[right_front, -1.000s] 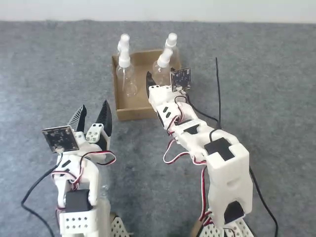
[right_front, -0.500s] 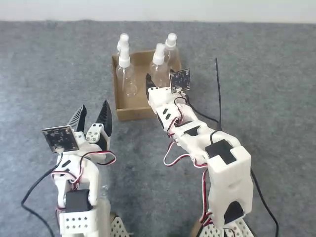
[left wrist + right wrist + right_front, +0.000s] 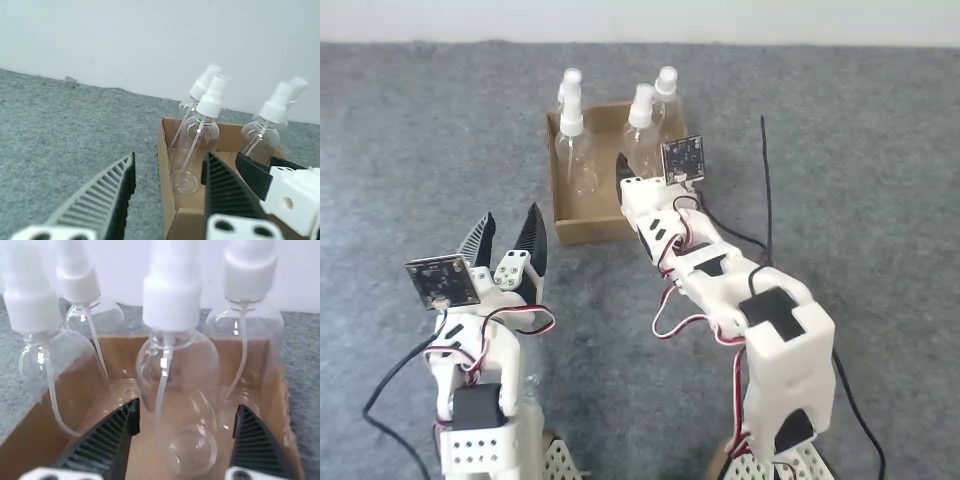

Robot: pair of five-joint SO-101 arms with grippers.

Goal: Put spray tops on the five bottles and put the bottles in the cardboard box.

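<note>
Right gripper [image 3: 186, 412] gapes wide, holding nothing, with the upright spray bottle [image 3: 177, 365] dead ahead at twelve o'clock between its jaws.

No text, label, number or sign can be read on the bottles [image 3: 572, 140], the cardboard box [image 3: 582, 225], or anything else in view.
</note>
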